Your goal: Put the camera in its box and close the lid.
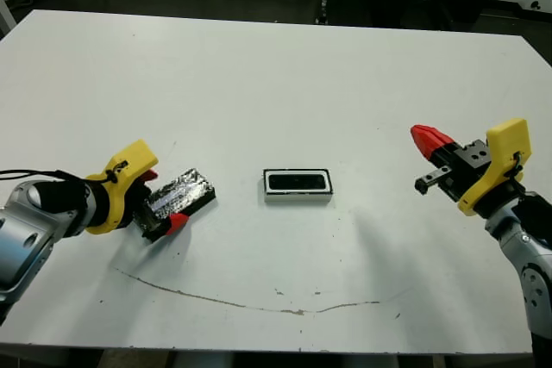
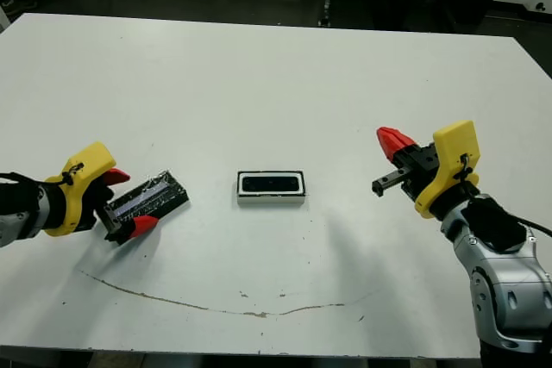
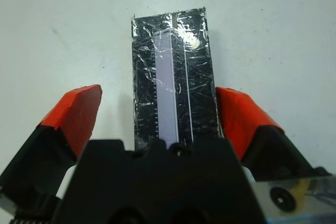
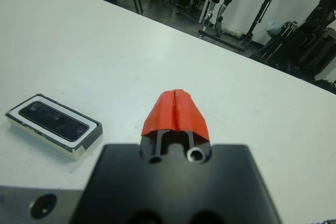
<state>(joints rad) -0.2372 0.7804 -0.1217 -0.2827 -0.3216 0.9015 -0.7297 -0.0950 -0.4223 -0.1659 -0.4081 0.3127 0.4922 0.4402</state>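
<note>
Status: camera (image 4: 52, 121) seated in the box (image 1: 298, 184) at worktop centre; insertion step judged complete. Lid (image 1: 179, 194) not yet fitted; it lies at 9 o'clock from the box, well apart from it. My left gripper (image 3: 157, 116) straddles the near end of the lid, fingers (image 3: 76, 111) spread apart on either side, not clamped. My right gripper (image 1: 431, 142) hovers at 3 o'clock from the box, fingers pressed together, holding nothing. Remaining: grasp lid, carry to box, align, press shut. Worktop (image 1: 259, 75) between lid and box is bare; a thin scuff line (image 1: 259, 303) runs at 6 o'clock, no obstruction.
</note>
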